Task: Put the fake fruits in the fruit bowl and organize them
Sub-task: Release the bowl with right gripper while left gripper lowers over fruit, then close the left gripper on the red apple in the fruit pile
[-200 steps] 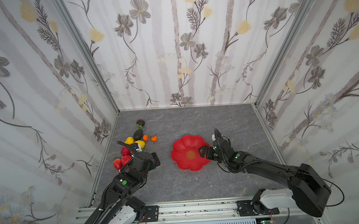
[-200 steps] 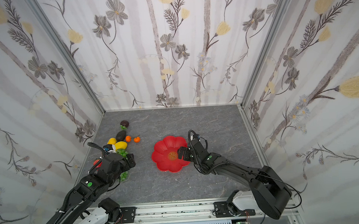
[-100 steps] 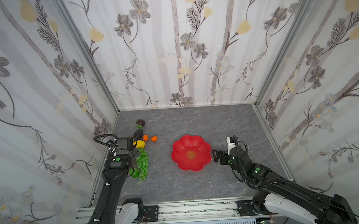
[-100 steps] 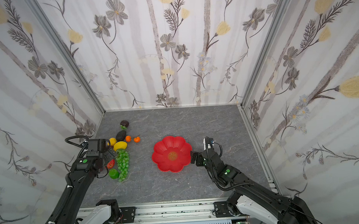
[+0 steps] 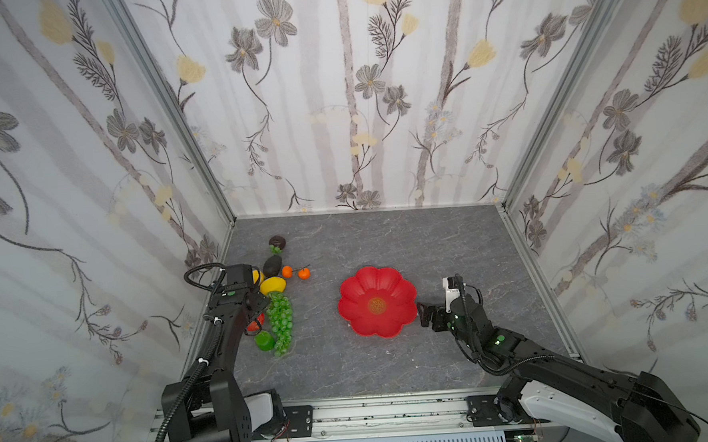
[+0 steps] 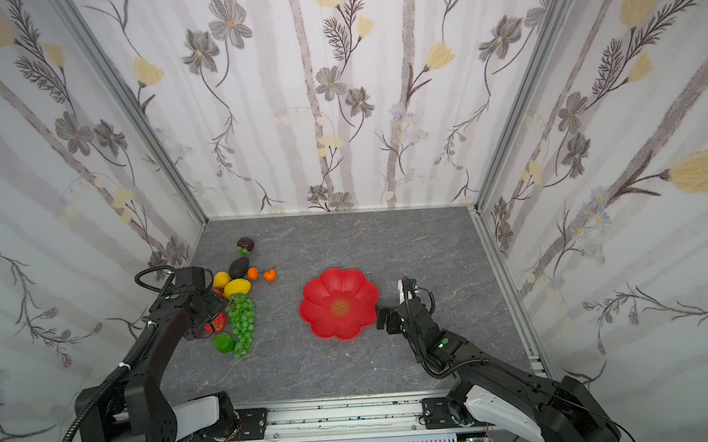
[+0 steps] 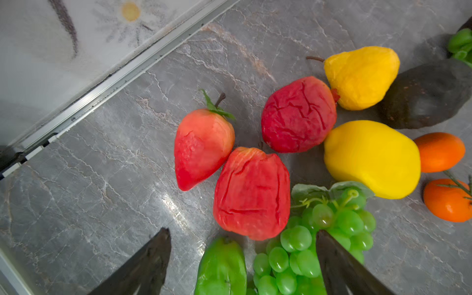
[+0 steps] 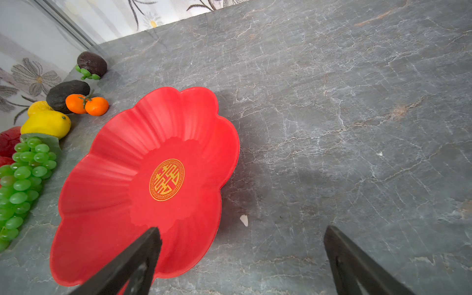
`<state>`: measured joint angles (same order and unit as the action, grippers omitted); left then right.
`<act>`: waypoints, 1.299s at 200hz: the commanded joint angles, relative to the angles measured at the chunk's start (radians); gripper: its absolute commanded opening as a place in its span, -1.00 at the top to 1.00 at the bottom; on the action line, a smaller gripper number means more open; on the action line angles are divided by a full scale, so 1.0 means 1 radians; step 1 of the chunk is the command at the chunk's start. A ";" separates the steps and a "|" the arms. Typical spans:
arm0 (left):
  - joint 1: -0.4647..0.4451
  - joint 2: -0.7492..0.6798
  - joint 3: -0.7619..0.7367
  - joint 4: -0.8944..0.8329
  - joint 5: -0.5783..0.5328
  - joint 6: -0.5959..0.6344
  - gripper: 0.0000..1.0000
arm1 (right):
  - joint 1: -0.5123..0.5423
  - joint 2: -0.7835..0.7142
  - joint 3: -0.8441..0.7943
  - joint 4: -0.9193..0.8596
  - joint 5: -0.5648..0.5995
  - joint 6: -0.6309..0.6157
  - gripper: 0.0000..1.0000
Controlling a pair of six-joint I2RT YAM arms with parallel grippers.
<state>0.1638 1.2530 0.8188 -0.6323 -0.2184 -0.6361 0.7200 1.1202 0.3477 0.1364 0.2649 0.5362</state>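
Left tool (image 7: pixel 242 231), released, above wrinkled fake fruits (image 5: pixel 280 317) at nine o'clock of glossy scalloped fruit bowl (image 5: pixel 377 302); right tool (image 8: pixel 242 229), released, at three.

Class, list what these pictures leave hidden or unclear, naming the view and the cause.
- Red fruits: in both top views, mostly under the left arm.
- Lime: left wrist view, cut off by the picture's edge.
- Bowl rim: right wrist view, partly behind one of the fingers.
- Gold emblem: top views, too small to read.

Red fruit bowl (image 8: pixel 107 194), gold emblem (image 8: pixel 166 179) centre; green grapes (image 5: pixel 280 322); yellow lemon (image 7: pixel 371 158); grey veined table (image 8: pixel 332 102)
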 commanded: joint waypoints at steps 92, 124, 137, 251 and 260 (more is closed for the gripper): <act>0.013 0.179 0.056 0.005 0.010 0.021 -0.53 | -0.051 0.081 -0.015 0.156 -0.125 -0.043 -0.99; 0.013 0.210 0.050 0.029 0.032 0.021 -0.48 | -0.059 0.086 -0.016 0.160 -0.130 -0.039 -0.99; 0.013 0.225 0.051 0.035 0.038 0.021 -0.48 | -0.060 0.087 -0.017 0.163 -0.133 -0.036 -0.99; 0.013 0.195 0.011 0.085 0.081 0.013 -0.49 | -0.080 0.110 -0.016 0.165 -0.154 -0.024 -0.99; 0.013 0.168 0.002 0.084 0.087 0.008 -0.48 | -0.080 0.109 -0.017 0.164 -0.154 -0.021 -0.99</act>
<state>0.1761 1.4700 0.8364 -0.5587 -0.1383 -0.6094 0.6411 1.2289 0.3305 0.2649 0.1116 0.5045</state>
